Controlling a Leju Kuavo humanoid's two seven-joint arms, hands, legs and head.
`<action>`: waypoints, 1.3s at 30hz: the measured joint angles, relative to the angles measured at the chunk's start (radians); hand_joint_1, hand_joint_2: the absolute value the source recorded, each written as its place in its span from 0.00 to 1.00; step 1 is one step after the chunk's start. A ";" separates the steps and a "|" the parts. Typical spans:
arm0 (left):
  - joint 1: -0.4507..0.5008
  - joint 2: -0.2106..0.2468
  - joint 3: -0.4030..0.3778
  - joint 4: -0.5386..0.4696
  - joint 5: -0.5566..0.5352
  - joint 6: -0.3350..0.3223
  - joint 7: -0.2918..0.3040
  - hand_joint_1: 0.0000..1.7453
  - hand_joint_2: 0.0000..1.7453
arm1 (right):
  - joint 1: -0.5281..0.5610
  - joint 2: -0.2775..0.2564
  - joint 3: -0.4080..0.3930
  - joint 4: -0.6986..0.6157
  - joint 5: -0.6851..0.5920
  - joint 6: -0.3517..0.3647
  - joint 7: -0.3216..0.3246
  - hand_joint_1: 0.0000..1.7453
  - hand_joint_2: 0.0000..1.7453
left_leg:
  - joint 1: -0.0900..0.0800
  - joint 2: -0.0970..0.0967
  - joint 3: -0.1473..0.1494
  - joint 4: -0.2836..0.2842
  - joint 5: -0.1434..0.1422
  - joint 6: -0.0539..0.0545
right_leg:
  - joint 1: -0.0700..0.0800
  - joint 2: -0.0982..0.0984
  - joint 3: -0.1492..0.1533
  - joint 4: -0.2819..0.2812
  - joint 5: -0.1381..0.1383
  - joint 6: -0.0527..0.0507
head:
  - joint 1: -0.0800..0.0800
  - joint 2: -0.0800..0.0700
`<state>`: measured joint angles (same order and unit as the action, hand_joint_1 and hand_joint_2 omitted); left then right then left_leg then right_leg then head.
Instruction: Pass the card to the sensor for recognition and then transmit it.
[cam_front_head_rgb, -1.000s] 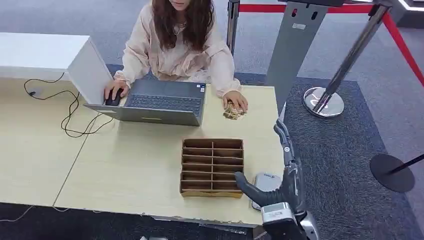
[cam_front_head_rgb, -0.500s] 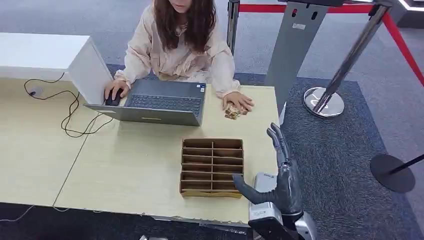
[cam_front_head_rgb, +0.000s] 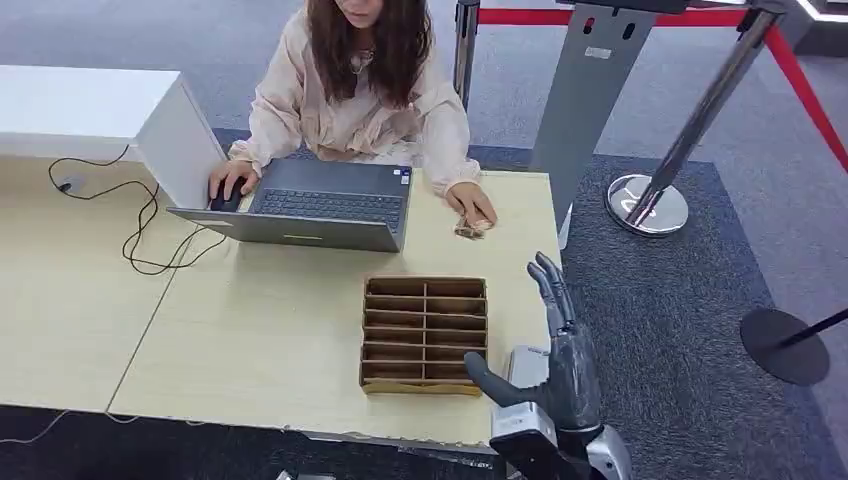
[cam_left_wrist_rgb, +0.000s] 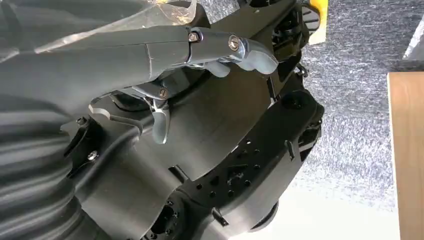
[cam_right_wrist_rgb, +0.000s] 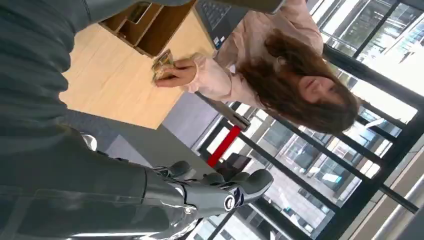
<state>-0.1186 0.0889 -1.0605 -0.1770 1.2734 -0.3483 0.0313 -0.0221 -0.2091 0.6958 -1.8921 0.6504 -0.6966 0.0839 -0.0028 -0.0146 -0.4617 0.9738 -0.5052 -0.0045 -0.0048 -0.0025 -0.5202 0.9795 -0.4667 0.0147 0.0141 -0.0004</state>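
**Robot hand waits by the table while a person holds the cards**

Head view shows the right hand (cam_front_head_rgb: 555, 350) raised at the near right corner of the table (cam_front_head_rgb: 250, 340). Its fingers point up and are spread apart, the thumb sticks out to the side, and it holds nothing. Just under the hand lies a small grey sensor (cam_front_head_rgb: 527, 365) on the table edge, partly hidden by the hand. Right beside the sensor sits a brown cardboard tray (cam_front_head_rgb: 424, 335) with many slots.

Farther back, a person (cam_front_head_rgb: 360, 90) in a pale pink top sits behind an open laptop (cam_front_head_rgb: 315, 205). One hand rests on a mouse (cam_front_head_rgb: 226, 198). The person's other hand (cam_front_head_rgb: 472, 205) lies on the table and holds the cards (cam_front_head_rgb: 470, 229), well apart from the robot's hand. Right wrist view also shows those cards (cam_right_wrist_rgb: 162, 64) pinched in that hand.

Left wrist view shows the left hand (cam_left_wrist_rgb: 150, 65) with its fingers stretched out, nothing in them, close to dark robot parts.

A black cable (cam_front_head_rgb: 140, 225) loops over the table's left side.
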 joint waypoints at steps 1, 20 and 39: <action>0.000 0.000 0.000 0.000 0.000 0.000 0.001 0.00 1.00 | 0.000 -0.001 0.002 0.003 0.000 0.000 0.000 0.00 1.00 | 0.000 0.000 0.000 0.000 0.000 0.000 | 0.000 0.000 0.000 0.000 0.000 0.000 | 0.000 0.000; 0.000 0.000 0.000 0.000 -0.017 -0.004 -0.006 0.00 1.00 | -0.033 -0.011 0.048 0.050 0.060 0.029 0.042 0.00 1.00 | 0.000 0.000 0.000 0.000 0.000 0.000 | 0.000 0.000 0.000 0.000 0.000 0.000 | 0.000 0.000; 0.000 -0.002 0.000 0.000 -0.042 -0.025 -0.015 0.00 1.00 | -0.128 0.010 0.118 0.090 0.262 0.153 0.093 0.48 1.00 | 0.000 0.000 0.000 0.000 0.000 0.000 | 0.000 0.000 0.000 0.000 0.000 0.000 | 0.000 0.000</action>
<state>-0.1190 0.0874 -1.0605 -0.1770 1.2314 -0.3735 0.0168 -0.1506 -0.1991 0.8141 -1.8025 0.9121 -0.5440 0.1774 -0.0027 -0.0146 -0.4616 0.9738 -0.5050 -0.0044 -0.0048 -0.0026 -0.5198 0.9796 -0.4667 0.0147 0.0141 0.0000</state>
